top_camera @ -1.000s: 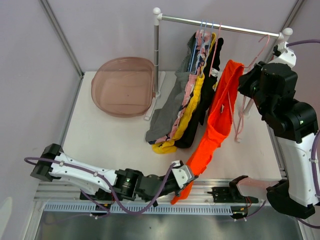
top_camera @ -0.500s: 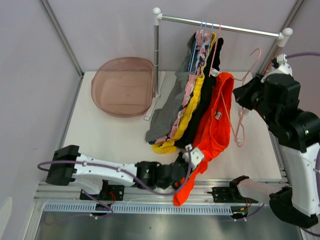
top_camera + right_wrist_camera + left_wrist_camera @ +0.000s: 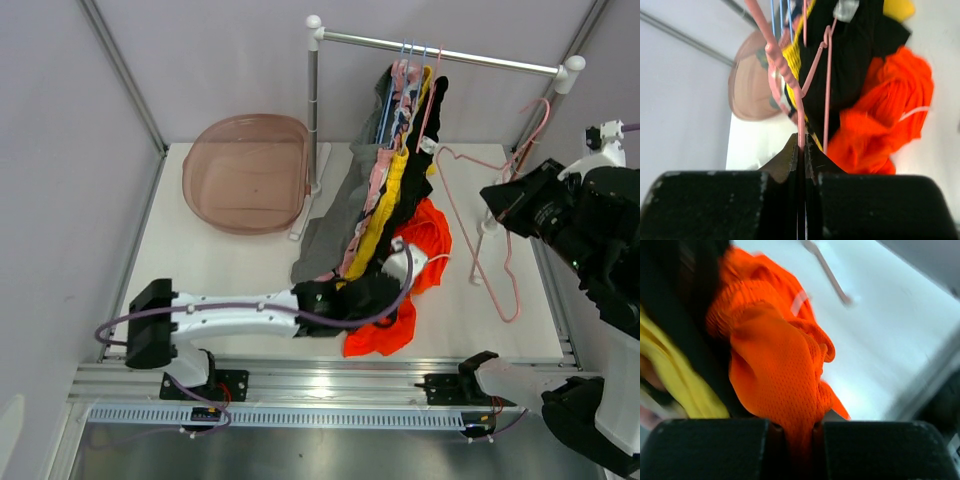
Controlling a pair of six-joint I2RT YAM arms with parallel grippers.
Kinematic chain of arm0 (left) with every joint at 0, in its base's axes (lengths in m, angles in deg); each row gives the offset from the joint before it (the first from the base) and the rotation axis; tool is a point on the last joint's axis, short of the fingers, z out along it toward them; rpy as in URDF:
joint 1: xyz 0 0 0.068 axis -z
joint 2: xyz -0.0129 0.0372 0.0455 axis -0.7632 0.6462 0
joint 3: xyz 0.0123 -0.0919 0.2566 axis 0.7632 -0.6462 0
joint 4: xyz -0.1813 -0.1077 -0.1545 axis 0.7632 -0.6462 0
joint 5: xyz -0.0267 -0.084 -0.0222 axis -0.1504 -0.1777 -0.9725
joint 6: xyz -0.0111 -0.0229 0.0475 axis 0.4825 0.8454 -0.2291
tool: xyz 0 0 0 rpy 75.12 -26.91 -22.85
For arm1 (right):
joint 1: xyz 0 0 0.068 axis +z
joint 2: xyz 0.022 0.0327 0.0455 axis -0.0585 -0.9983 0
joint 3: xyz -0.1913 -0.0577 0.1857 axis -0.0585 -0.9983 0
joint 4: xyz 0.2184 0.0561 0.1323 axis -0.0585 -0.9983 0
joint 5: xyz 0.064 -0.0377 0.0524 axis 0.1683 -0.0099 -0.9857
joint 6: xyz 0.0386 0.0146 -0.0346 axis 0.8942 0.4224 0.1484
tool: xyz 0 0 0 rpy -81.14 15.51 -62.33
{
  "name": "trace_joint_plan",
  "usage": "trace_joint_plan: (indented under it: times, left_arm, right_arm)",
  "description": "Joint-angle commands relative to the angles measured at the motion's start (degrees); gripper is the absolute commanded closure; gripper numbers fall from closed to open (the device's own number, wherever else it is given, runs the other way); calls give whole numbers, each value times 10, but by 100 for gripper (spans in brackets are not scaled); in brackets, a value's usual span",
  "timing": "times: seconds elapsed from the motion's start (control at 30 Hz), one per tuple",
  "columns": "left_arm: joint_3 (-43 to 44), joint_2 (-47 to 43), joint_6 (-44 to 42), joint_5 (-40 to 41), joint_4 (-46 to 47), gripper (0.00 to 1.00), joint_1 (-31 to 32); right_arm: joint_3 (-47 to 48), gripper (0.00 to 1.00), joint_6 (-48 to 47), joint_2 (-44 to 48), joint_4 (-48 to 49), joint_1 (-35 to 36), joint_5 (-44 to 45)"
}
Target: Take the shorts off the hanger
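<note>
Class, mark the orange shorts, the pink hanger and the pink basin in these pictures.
orange shorts (image 3: pixel 432 235), top external view, on the upper bunched folds.
pink hanger (image 3: pixel 784 72), right wrist view, on the thick upper stretch of its wire.
pink basin (image 3: pixel 245 175), top external view, on its bare floor.

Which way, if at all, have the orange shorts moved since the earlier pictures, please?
Yes. The orange shorts slid off the pink hanger and collapsed leftward toward the rack post, now heaped on the table, gripped by the left end effector.
</note>
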Motion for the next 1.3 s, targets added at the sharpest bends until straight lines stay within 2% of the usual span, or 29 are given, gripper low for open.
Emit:
trace_joint_plan:
  times: [0.0, 0.07, 0.1, 0.17, 0.2, 0.27, 0.4, 0.57, 0.7, 0.97, 1.07, 1.1, 1.27]
  left_arm:
    - [-17, -105, 29, 6, -67, 100, 96]
    - [-2, -160, 38, 55, -120, 100, 134]
    - [5, -180, 42, 82, -181, 100, 162]
    - [25, -221, 60, 144, -245, 100, 169]
    - [30, -268, 63, 164, -294, 100, 168]
    - [47, -340, 52, 220, -336, 100, 159]
    - [55, -420, 15, 230, -349, 100, 103]
    - [63, -489, 14, 297, -389, 100, 92]
    - [52, -519, 3, 326, -382, 100, 92]
    - [51, -525, -83, 378, -317, 100, 92]
    - [35, -523, -150, 402, -246, 100, 88]
    - [33, -523, -201, 405, -197, 100, 85]
    - [90, -494, -273, 381, -139, 100, 63]
  right_arm:
    - [56, 100, -53, -62, -5, -1, 63]
    - [79, 100, -93, -102, 16, -10, 83]
    - [88, 100, -105, -117, 21, -31, 83]
    - [122, 100, -134, -159, 34, -66, 61]
    - [129, 100, -140, -170, 42, -106, 44]
    - [143, 100, -151, -199, 65, -152, 3]
    - [157, 100, -169, -249, 111, -184, -28]
    - [238, 100, -179, -337, 116, -207, -38]
    - [263, 100, -177, -371, 139, -209, -43]
    - [207, 100, -184, -374, 178, -217, -37]
    - [141, 100, -179, -354, 194, -226, -48]
    - [121, 100, -178, -346, 198, -226, -49]
    - [-26, 100, -170, -277, 228, -227, -57]
